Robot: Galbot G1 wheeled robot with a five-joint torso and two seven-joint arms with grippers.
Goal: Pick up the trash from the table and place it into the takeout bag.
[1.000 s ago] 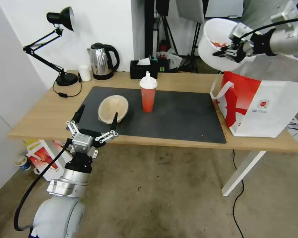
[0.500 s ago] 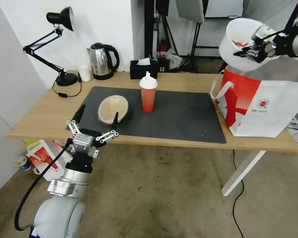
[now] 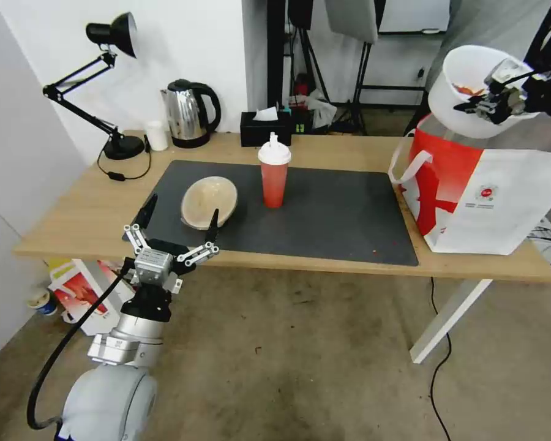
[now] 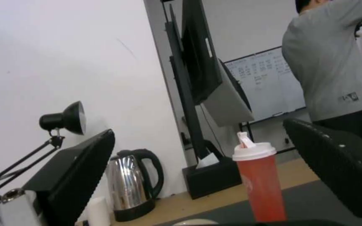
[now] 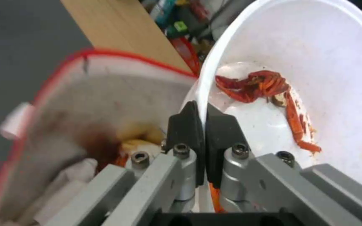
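Note:
My right gripper (image 3: pixel 485 103) is shut on the rim of the large white bowl (image 3: pixel 465 86), which hangs tilted above the open top of the takeout bag (image 3: pixel 490 196). In the right wrist view the gripper (image 5: pixel 202 122) pinches the bowl's (image 5: pixel 336 62) rim, red scraps lie inside, and the bag's (image 5: pixel 63 103) mouth gapes just beneath. The red cup with the white lid (image 3: pixel 274 173) stands upright on the dark mat (image 3: pixel 324 214); the beige oval bowl (image 3: pixel 208 201) lies left of it. My left gripper (image 3: pixel 177 223) is open at the table's (image 3: pixel 79 214) front edge, near the beige bowl.
A steel kettle (image 3: pixel 188 113), a small white cup (image 3: pixel 157 135), a black desk lamp (image 3: pixel 107 79) and a black tissue box (image 3: pixel 265 127) line the table's back edge. A smaller printed bag (image 3: pixel 82 294) sits on the floor under the left end. A person in grey (image 4: pixel 331 59) stands behind.
My right arm has carried the white bowl to the right, from above the bag's left edge to further over its open top. The left arm stayed put.

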